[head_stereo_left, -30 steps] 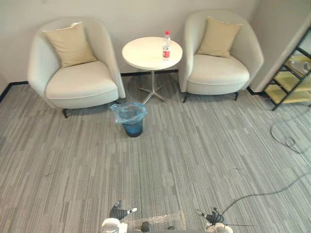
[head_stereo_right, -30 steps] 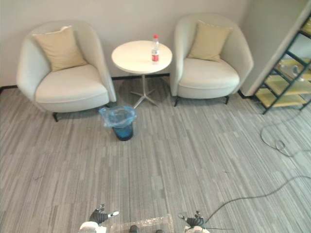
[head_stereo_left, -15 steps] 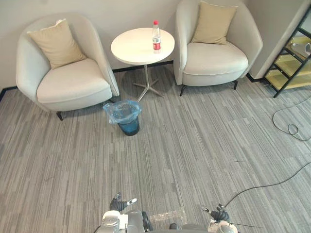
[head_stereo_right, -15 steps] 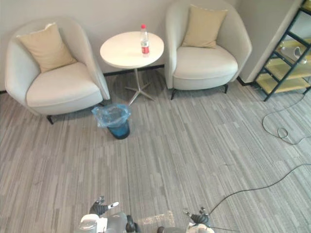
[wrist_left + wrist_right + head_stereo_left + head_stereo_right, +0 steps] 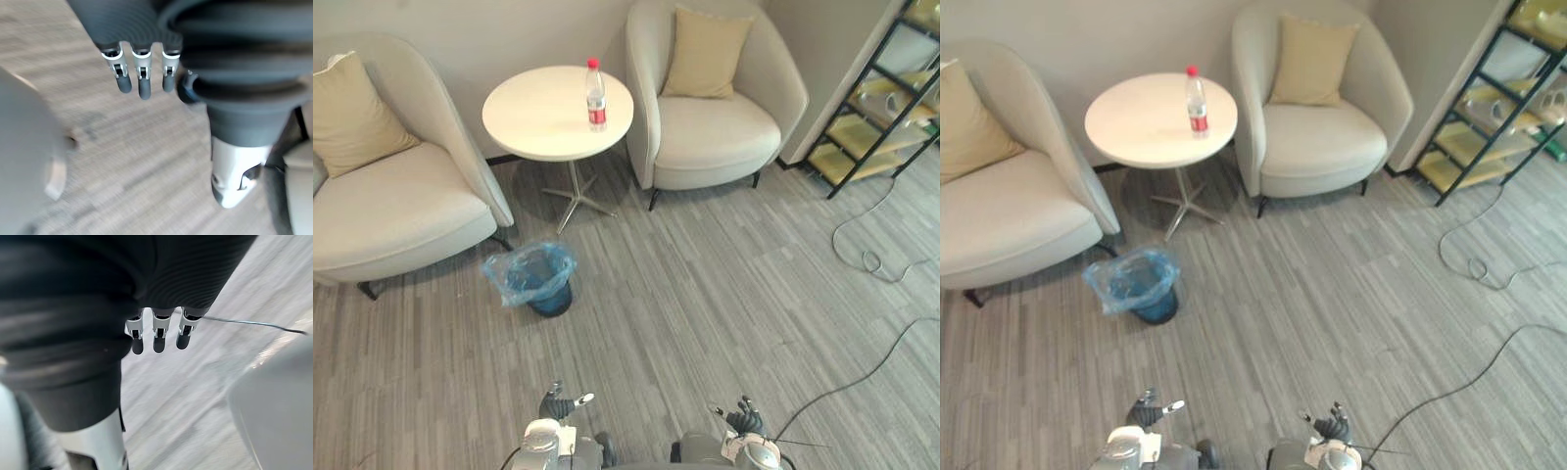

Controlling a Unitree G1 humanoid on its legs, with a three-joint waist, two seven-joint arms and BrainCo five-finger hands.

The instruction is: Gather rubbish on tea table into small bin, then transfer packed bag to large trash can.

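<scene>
bottle [image 5: 595, 95] stands upright on the tea table [image 5: 533, 127], on its right half, a little toward the near edge; it's the only rubbish i can make out there. small bin [image 5: 551, 300] with blue bag [image 5: 499, 272] sits on the floor near-left of the table's foot, just beside the left armchair [image 5: 382, 211]. left hand [image 5: 558, 403] and right hand [image 5: 741, 421] hang low at the near edge, well apart from the table, fingers loose and straight, nothing in either. so i'd call this the approach step, no grasp yet. walk up between the bin and the right armchair [image 5: 715, 132] so the bottle lands in front of the right hand and you don't kick the bin. square up before raising the arm. bottle looks tall, light and tippy: come in from the side at mid-body, wrap fingers and thumb round it, don't poke the cap. then carry it near-left over the bag's mouth.
</scene>
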